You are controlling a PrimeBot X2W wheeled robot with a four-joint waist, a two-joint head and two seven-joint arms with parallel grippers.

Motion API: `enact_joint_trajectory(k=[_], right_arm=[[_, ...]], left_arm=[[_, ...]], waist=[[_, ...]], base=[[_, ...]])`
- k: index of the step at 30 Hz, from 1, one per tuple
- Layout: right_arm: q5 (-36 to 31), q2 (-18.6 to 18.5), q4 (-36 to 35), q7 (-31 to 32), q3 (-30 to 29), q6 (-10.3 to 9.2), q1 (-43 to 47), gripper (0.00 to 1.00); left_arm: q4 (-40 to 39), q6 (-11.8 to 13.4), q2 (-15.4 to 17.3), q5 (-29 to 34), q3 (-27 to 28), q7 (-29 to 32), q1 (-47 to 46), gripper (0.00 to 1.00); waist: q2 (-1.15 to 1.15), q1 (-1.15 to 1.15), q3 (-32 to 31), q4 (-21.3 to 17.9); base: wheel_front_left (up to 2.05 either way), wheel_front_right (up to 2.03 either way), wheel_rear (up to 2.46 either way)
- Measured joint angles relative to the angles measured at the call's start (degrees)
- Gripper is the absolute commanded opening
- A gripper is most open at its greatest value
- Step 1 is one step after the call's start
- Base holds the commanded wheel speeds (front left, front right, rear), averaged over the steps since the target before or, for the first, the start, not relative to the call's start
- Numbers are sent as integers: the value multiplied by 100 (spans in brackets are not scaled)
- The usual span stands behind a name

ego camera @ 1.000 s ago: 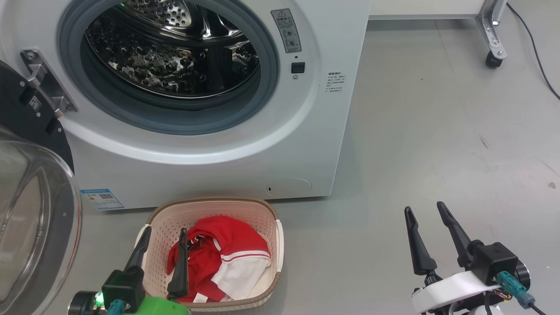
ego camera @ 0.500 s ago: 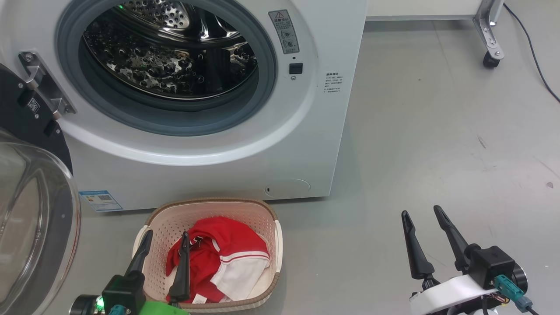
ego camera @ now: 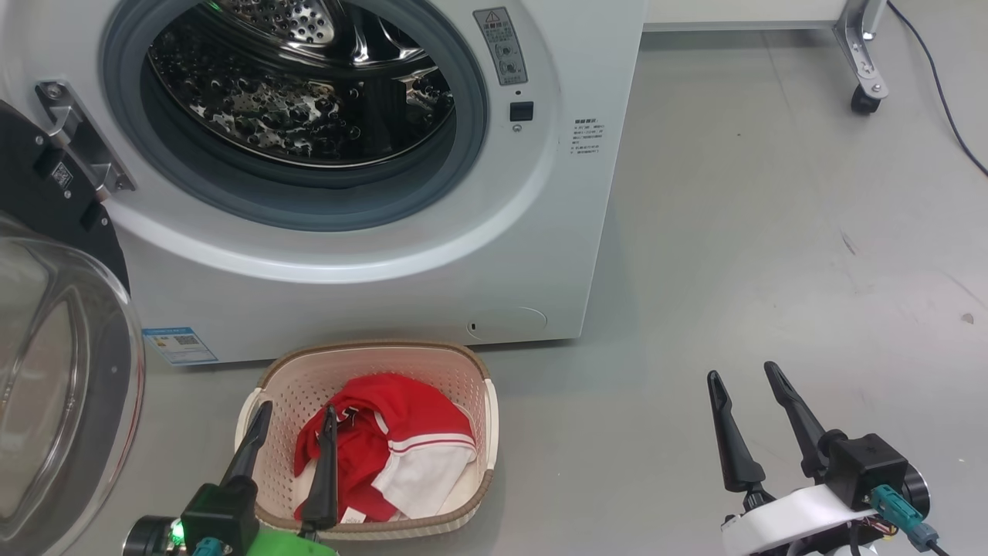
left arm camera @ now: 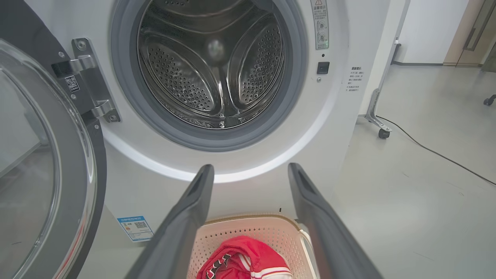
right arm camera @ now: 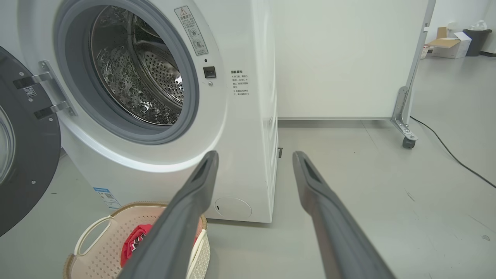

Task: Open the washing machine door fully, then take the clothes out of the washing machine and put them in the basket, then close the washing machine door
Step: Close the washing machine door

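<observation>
Gaping empty, the left gripper (ego camera: pixel 298 408) is held over the basket (ego camera: pixel 370 349) of clothes (ego camera: pixel 409 432); the right gripper (ego camera: pixel 741 371) is splayed too. The washing machine (ego camera: pixel 370 301) is set at twelve o'clock, its open door (ego camera: pixel 62 363) at nine, a castered stand (ego camera: pixel 863 77) at two.

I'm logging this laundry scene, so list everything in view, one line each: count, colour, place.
washing machine: one, white, on the floor ahead
drum: one, steel, inside the machine, no laundry seen in it
door: one, black rim with clear glass, swung open at the machine's left
basket: one, cream with brown rim, on the floor before the machine
clothes: one bundle, red and white, in the basket
label: one, blue, low on the machine's front
caster: one, black, far right
left end effector: one, dark, open, over the basket, holding nothing
right end effector: one, dark, open, over the floor, holding nothing
</observation>
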Motion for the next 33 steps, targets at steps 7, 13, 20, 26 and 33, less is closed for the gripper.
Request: enact_joint_trajectory(k=[7,13,20,26,33], right_arm=[[16,1,-8,0,23,-8,0,100],[29,2,-12,0,36,-49,0,100],[60,2,-12,0,36,-53,0,100],[62,3,-11,0,46,-55,0,100],[71,3,-9,0,66,-57,0,100]], left_arm=[[-40,0,9,15,-2,32,10,100],[-93,0,32,98,-5,56,12,100],[-131,0,33,98,-4,57,13,100],[-154,0,32,98,-5,62,13,100],[-157,0,31,98,-8,109,13,100]], waist=[[0,0,30,-9],[0,0,45,-17],[0,0,49,-18],[0,0,47,-24],[0,0,20,-40]], base=[[-94,94,0],[-114,113,0],[-94,94,0],[-67,67,0],[-41,41,0]])
